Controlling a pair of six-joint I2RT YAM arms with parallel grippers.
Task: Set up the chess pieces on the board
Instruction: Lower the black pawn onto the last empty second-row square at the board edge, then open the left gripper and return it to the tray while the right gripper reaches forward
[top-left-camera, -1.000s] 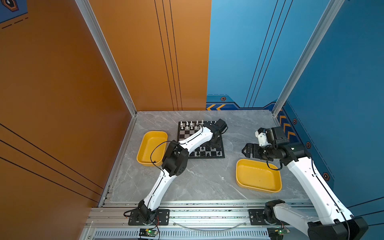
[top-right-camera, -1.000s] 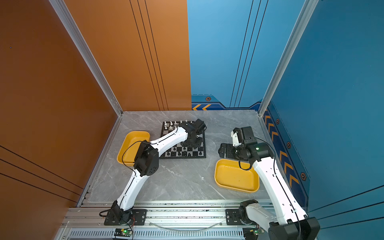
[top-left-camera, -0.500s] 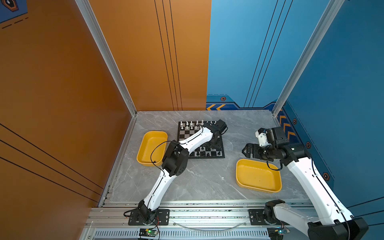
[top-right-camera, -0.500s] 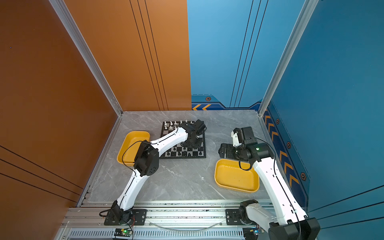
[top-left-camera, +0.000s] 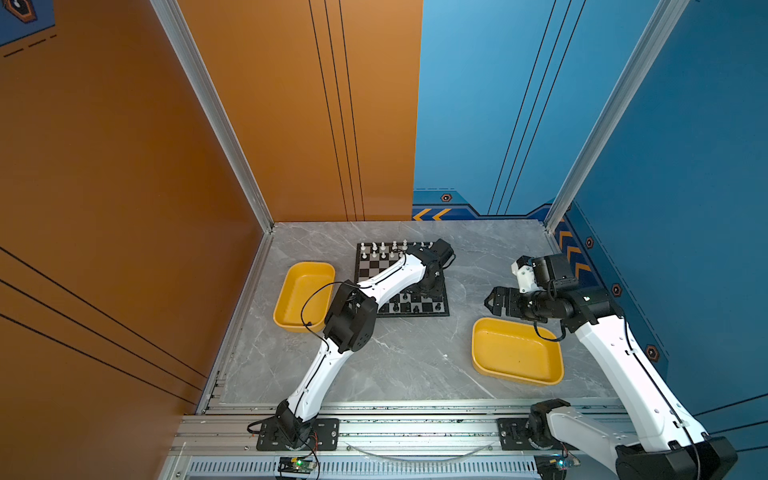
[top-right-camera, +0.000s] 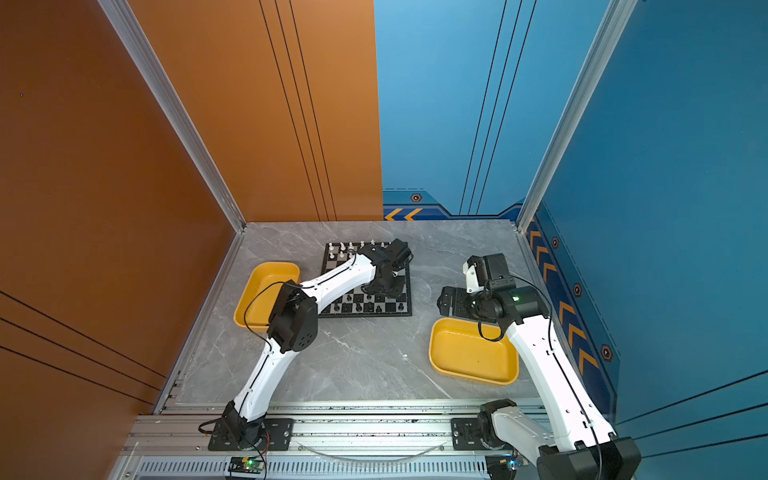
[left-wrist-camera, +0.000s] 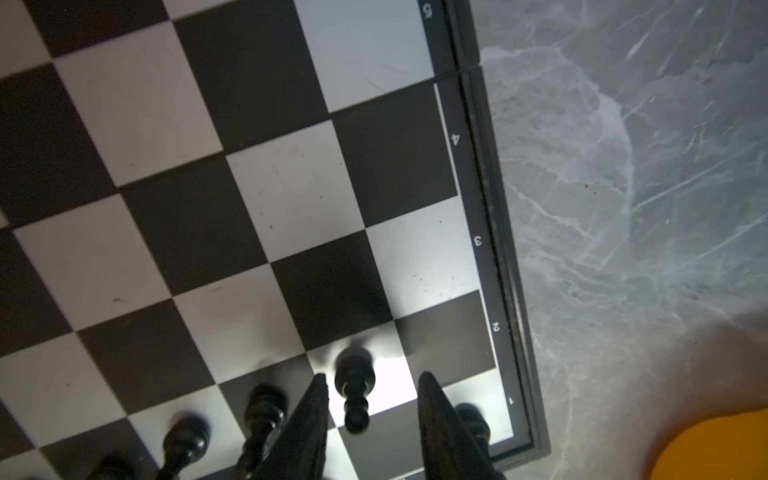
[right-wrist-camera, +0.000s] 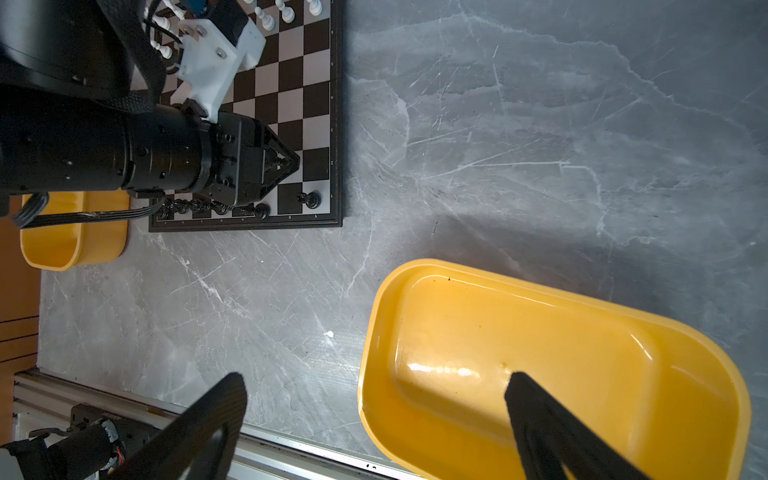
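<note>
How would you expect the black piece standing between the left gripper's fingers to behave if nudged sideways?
The black piece looks tall over a small round base, so a nudge would probably tip it, perhaps rolling. It seems small plastic: likely light and stiff. The glossy board may let it slide.

Board (top-left-camera: 368, 270) black-silver checkered; trays (top-left-camera: 517, 353) yellow; table (top-left-camera: 415, 357) grey marbled; chess pieces (left-wrist-camera: 353, 374) black, white.

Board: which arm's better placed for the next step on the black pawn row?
Left, probably. The left claw sits low over the board, jaws apart either side of a standing black pawn. The right claw hangs open off the board, above the table near the yellow tray.
</note>
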